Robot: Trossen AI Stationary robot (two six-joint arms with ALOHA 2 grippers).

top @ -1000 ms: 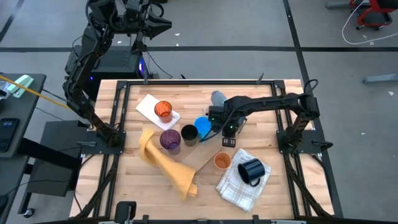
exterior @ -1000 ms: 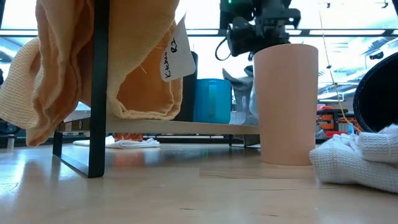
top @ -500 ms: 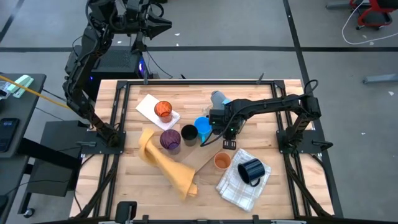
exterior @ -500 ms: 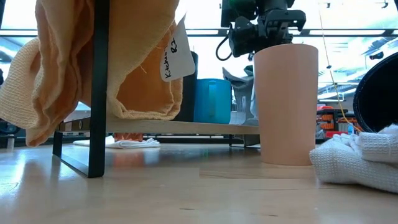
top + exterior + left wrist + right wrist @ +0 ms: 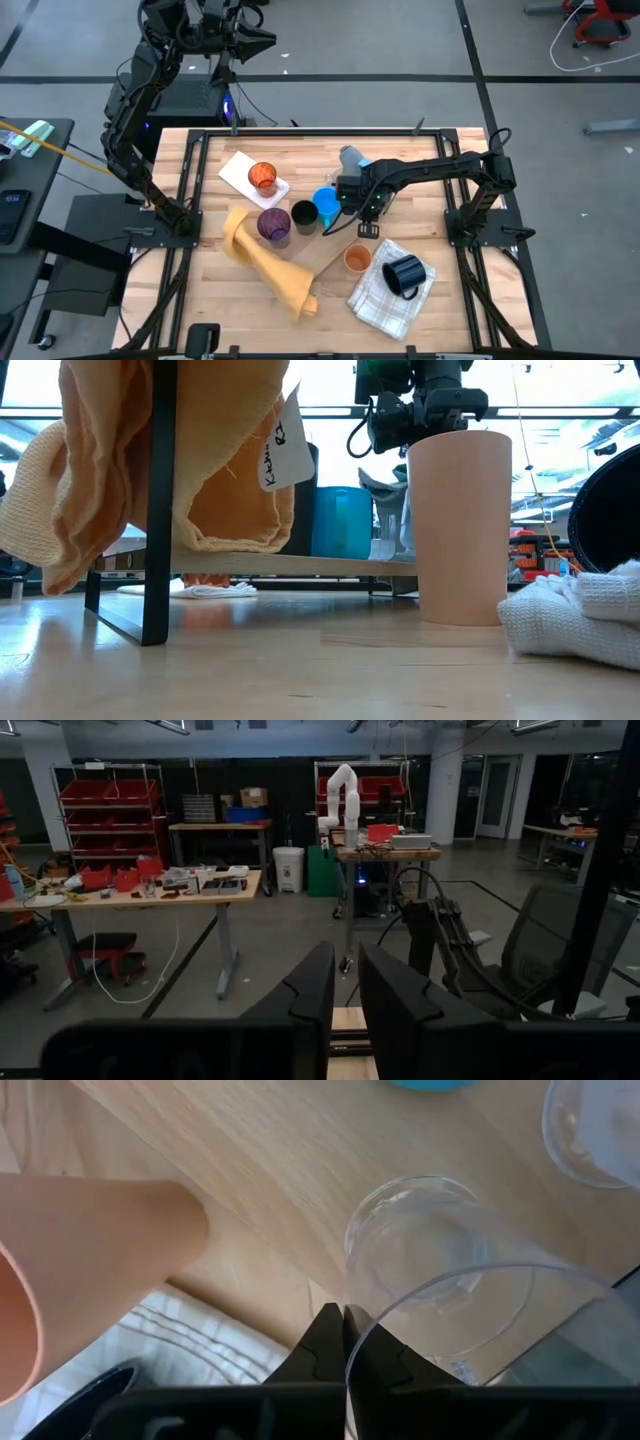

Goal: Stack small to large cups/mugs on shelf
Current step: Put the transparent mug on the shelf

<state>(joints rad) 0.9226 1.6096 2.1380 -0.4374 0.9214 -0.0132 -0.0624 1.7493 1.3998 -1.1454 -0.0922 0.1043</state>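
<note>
Right end effector: reaching in over the middle of the tabletop, just beside the bright blue mug; its wrist view shows the fingers pinched together on the rim of a clear cup, one inside the wall and one outside; I take that rim grip as the way to lift the cup straight and lower it into another.

Clear cup: held above the wooden shelf board, see-through, thin-walled, round base visible through its mouth; easy to lose sight of from overhead.

Left end effector: parked high, behind the tabletop's far left corner, looking out into the room; fingers close together with a narrow gap, nothing between them.

Cups on the shelf: black cup touching the blue mug, purple cup just beside it; a row set up for nesting, I'd judge.

Others: red-tinted cup on a white napkin; orange cup near the dark navy mug, which lies on a checked cloth.

Yellow towel: draped over the shelf's near end.
</note>
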